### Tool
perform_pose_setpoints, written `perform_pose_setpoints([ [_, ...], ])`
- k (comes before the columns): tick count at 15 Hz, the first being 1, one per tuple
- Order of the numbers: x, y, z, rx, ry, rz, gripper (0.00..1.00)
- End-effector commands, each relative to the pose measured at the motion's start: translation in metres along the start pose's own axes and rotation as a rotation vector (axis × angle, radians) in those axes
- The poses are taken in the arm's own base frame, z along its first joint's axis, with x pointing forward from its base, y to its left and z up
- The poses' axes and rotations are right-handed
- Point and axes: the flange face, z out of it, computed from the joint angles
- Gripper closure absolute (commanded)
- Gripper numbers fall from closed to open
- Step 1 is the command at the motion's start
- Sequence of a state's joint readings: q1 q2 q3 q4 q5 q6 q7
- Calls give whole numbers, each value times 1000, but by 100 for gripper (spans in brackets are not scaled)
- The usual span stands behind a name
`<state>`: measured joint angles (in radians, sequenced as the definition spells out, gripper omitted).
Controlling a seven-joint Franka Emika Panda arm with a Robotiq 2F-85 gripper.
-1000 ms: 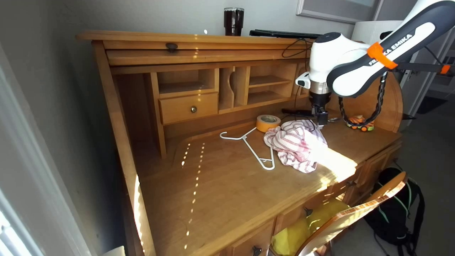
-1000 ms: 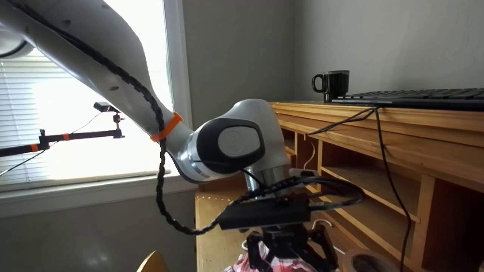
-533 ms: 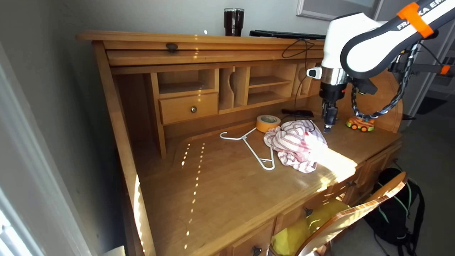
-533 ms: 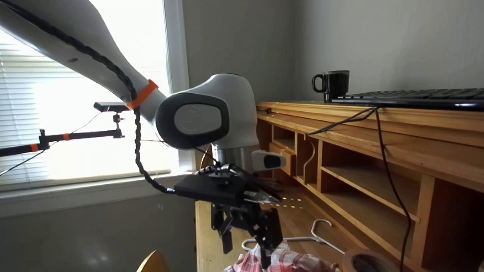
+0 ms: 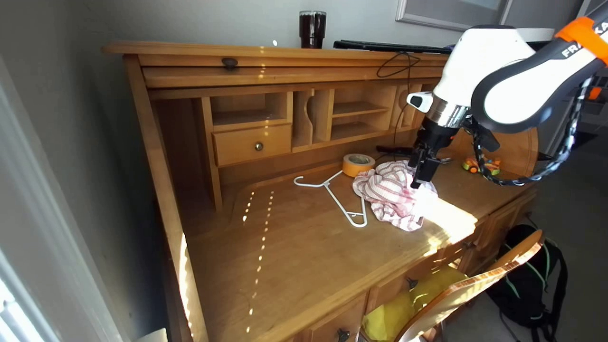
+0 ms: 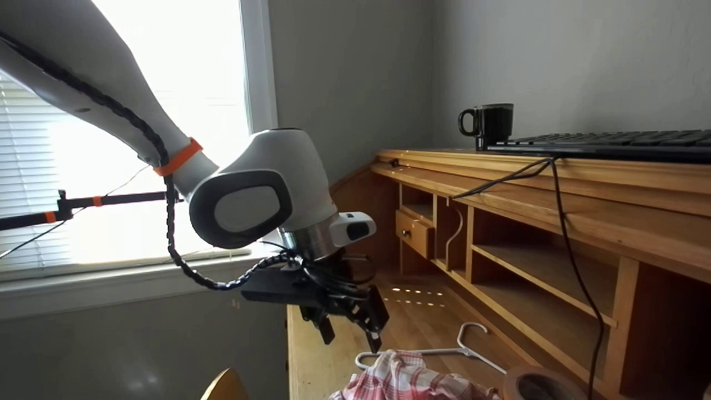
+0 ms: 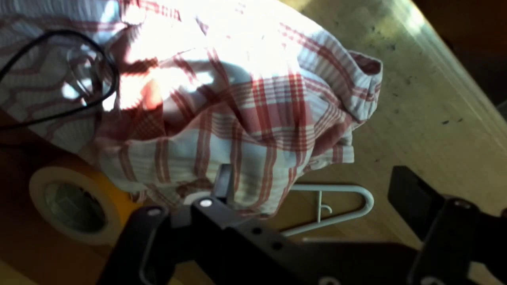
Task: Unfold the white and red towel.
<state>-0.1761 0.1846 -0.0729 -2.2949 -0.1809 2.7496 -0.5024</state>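
- White and red towel: lies in a crumpled heap on the wooden desk, its plaid stripes bent along the folds; strong sunlight whitens part of the cloth.
- Gripper: tilted, near the towel in both exterior views. Its fingers stand apart, with a wide gap between them. In the wrist view, one finger overlaps the edge of the cloth; the other appears beside it, against the desk surface. Whether a fingertip touches the fabric cannot be told.
- Arm: white and black, banded in orange, extending over the desk; a dark braided cable hangs from it in a loop.
- White hanger: flat on the desk, partly covered by the towel.
- Roll of tape: orange-sided, resting flat, just beside the towel.
- Black cord: loops across the towel in the wrist view; contact with the cloth cannot be determined.
- Toy vehicle: orange and green, partly hidden by the cable.
- Dark mug and black keyboard: both on top of the desk's upper section.
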Motion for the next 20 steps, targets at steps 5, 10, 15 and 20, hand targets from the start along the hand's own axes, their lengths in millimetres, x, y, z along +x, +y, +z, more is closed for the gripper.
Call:
perform_pose_setpoints([
  [5,-12,-8,17,-225,16,-311,0],
  [10,-10,-27,36,-308,4,-476,0],
  [15,-3,-67,56,-288,11,-637,0],
  [20,-1,-72,55,-286,-4,-640,0],
])
